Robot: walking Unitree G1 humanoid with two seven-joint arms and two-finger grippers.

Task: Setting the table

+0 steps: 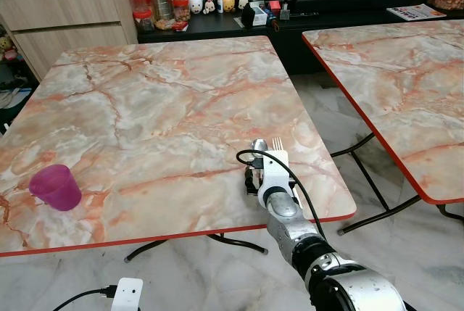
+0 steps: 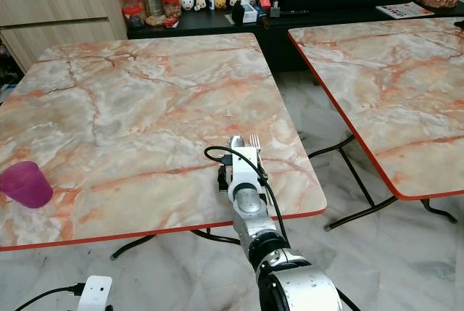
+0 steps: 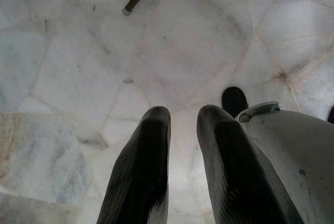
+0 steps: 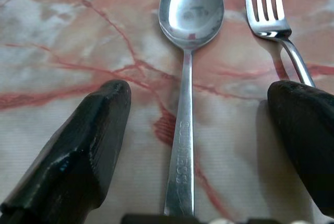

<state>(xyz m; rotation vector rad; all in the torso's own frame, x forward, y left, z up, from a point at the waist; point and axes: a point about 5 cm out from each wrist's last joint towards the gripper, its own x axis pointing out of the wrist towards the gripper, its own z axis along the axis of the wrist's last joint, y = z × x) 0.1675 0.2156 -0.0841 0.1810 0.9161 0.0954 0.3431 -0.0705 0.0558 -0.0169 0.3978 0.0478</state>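
Right gripper: while its two black fingers are spread wide and grasping nothing, the right gripper [image 4: 198, 130] is hovering low over the near tabletop edge, straddling the cutlery, probably just setting it down.
Left gripper: the left gripper [image 3: 182, 130] is hanging idle over the pale marble floor, its ribbed fingers slightly parted and empty.
Spoon: the spoon [image 4: 185, 78] is lying flat between the right fingers, polished steel, bowl pointing away.
Fork: the fork [image 4: 269, 12] is lying just beside it, parallel, its handle running under one finger.
Cup: the purple cup [image 1: 56, 186], translucent plastic, is standing upright well apart, near the left edge.
Tabletop: the tabletop [image 1: 167, 93] is glossy marble-patterned, red-rimmed.
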